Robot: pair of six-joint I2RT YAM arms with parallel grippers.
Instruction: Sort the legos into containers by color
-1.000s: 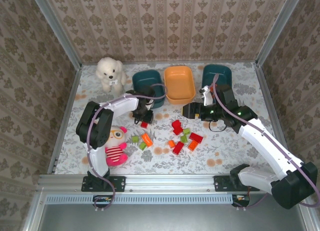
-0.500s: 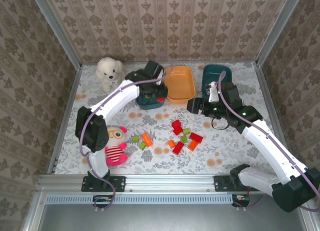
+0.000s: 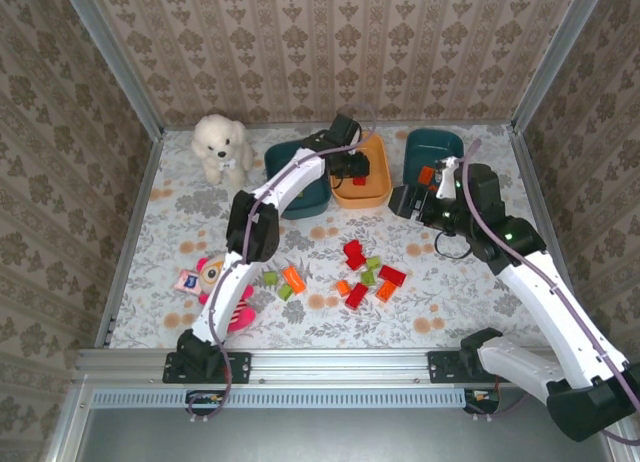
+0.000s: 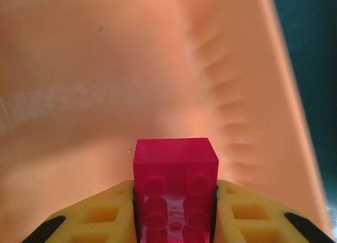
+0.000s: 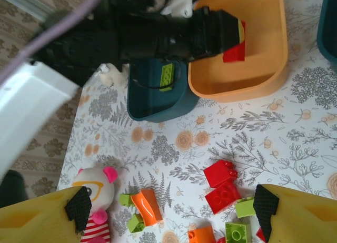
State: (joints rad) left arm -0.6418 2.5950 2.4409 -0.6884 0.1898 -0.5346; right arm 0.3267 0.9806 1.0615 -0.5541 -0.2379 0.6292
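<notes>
Here, a glossy red lego (image 4: 175, 166)

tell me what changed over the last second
The left gripper carried the red lego past the left teal tub to over the orange tub, still shut on it. The right gripper, open, drifted toward the right teal tub. Loose legos and dog stayed.
</notes>
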